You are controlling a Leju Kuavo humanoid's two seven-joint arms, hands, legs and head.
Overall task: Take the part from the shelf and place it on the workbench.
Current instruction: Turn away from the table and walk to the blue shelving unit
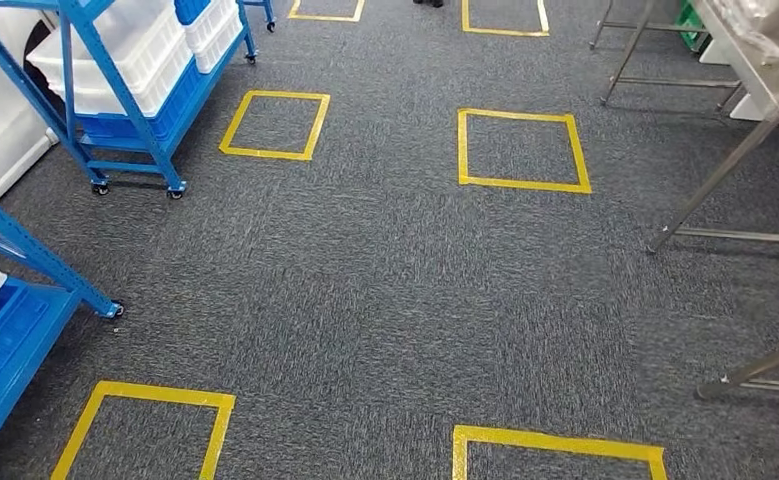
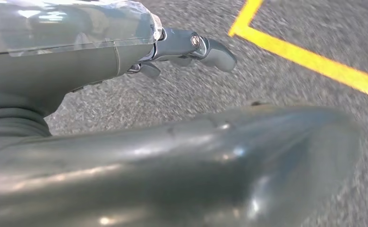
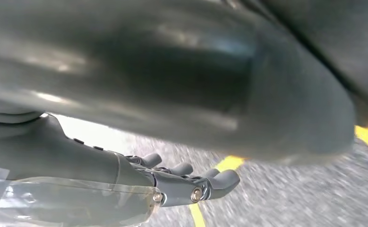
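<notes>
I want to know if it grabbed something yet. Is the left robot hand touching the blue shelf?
Apart. The left wrist view shows the left robot hand hanging over grey carpet, holding nothing; the head view shows the blue shelf standing farther off.

Yellow tape squares (image 1: 524, 150) mark the grey carpet (image 1: 385, 290), with what may be shoes (image 1: 428, 3) at its far edge.

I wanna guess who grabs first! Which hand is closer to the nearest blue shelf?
Left, most likely. The blue shelf stands on the robot's left; the left hand hangs over the carpet on that side. The right hand hangs on the other side, toward the metal table.
</notes>
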